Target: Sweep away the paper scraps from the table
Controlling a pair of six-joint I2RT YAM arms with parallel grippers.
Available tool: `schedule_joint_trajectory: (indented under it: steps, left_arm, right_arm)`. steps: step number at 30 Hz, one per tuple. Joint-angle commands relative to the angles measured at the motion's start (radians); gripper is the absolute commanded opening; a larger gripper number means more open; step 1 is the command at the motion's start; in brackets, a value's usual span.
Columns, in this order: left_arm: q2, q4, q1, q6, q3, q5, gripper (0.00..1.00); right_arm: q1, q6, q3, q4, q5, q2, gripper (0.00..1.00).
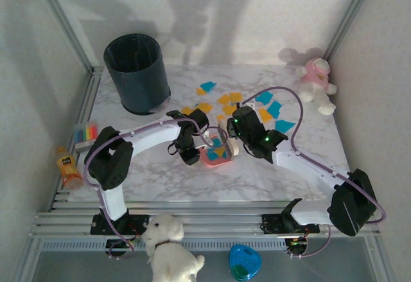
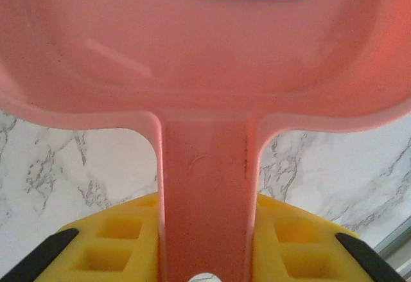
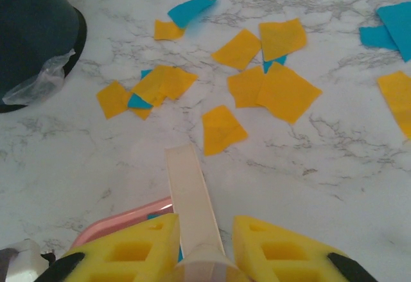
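Well, the marble-veined white tabletop (image 1: 160, 179) takes up most of the scene, with a metal rail frame around it. A dark round bin (image 1: 137, 71) stands at its back left corner, and a pink-and-white plush toy (image 1: 316, 83) sits at the back right corner.

Both arms reach toward the middle. The left claw (image 2: 205, 243) is clamped tight on the handle of a pink dustpan (image 2: 205, 70), its yellow pads pressing on either side of the handle. The pan lies near the centre of the tabletop, and the top view shows a few teal and orange bits inside it.

The right claw (image 3: 202, 250) is closed on a pale flat tool (image 3: 189, 192), which points out toward the litter, just beside the pan's rim.

The paper scraps (image 3: 282, 92) are orange-yellow and teal. Most lie scattered flat on the marble beyond the pan, from near the bin across toward the plush toy, and some overlap one another.
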Motion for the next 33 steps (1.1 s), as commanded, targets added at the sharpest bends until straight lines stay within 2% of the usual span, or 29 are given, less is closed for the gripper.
schedule_joint_trajectory:
  steps: [1,8,16,25,33]
  left_arm:
    - [0.002,-0.012,-0.009,0.009,-0.023,-0.012,0.00]
    - [-0.006,-0.004,-0.009,0.008,-0.030,-0.008,0.00]
    - [-0.010,0.006,-0.010,0.005,-0.037,-0.009,0.00]
    - [-0.006,0.000,-0.009,0.001,-0.027,-0.014,0.00]
    - [0.003,-0.007,-0.008,0.006,-0.017,-0.017,0.00]
  right_arm:
    - [0.003,0.012,0.004,-0.043,0.090,-0.034,0.00]
    - [-0.063,-0.008,-0.008,-0.105,0.162,-0.075,0.00]
    - [-0.242,-0.111,-0.039,-0.124,0.193,-0.144,0.00]
    - [-0.490,-0.193,-0.023,-0.086,0.106,-0.114,0.00]
    - [-0.615,-0.233,0.032,-0.054,0.038,-0.006,0.00]
